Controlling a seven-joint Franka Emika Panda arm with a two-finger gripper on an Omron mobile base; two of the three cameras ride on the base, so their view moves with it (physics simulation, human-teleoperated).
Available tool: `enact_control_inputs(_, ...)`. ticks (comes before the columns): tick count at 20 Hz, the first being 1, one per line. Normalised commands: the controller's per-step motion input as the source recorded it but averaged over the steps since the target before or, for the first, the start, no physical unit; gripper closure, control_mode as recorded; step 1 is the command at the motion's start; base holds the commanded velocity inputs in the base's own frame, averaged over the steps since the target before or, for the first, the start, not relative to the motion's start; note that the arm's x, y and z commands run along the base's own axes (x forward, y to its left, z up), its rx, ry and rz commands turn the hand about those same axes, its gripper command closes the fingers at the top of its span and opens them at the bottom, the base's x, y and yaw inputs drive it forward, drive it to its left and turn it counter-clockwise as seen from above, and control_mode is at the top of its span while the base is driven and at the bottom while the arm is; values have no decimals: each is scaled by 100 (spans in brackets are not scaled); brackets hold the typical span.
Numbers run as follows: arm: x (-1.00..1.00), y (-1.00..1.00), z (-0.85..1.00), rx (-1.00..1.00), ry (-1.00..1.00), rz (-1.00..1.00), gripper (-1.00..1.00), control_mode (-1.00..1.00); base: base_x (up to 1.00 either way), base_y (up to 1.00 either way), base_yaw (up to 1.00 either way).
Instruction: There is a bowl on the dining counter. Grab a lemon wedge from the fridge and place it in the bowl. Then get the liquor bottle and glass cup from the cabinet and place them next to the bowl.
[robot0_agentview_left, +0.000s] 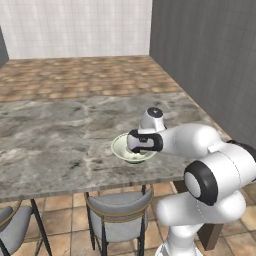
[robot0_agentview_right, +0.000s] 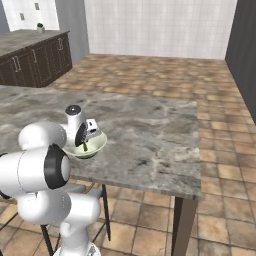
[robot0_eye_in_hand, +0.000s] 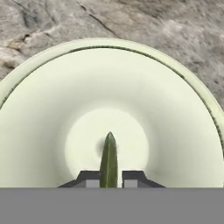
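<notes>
L to R in left base view: stools under the desk's near edge, one grey-seated stool (robot0_agentview_left: 118, 207) just below the bowl; the desk (robot0_agentview_left: 55, 145), long marbled slab, spans the frame; pale green bowl (robot0_agentview_left: 131, 149) sits near its front edge, robot arm reaching over it from the right. Claw (robot0_eye_in_hand: 109, 178) hangs w/ tips down inside the bowl, over the centre. Hand view: lemon wedge (robot0_eye_in_hand: 109, 162), thin greenish sliver seen edge-on, stands between the two dark tips, its lower end at the bowl floor. Jaws nearly closed on either side of it, narrow gaps at most; can't tell if they grip it or have just begun letting go. Right base view: brown drawer units (robot0_agentview_right: 35, 62) far left, well apart from the bowl.

Handling, my guess: wedge is light, soft, wet, so slippery and easy to squash; take it across the flat cut faces, mid-body, gentle squeeze. Bowl looks rigid, prob ceramic, could slide if nudged. Wedge step looks about done; bottle & cup not yet on the desk
</notes>
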Motion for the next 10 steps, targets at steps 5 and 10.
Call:
enact_control_inputs(5, 0, 0, 4, 0, 2, 0, -100, -100, 0, 0, 0)
enact_control_inputs(10, -12, 0, 70, 0, 4, 0, -100, -100, 0, 0, 0)
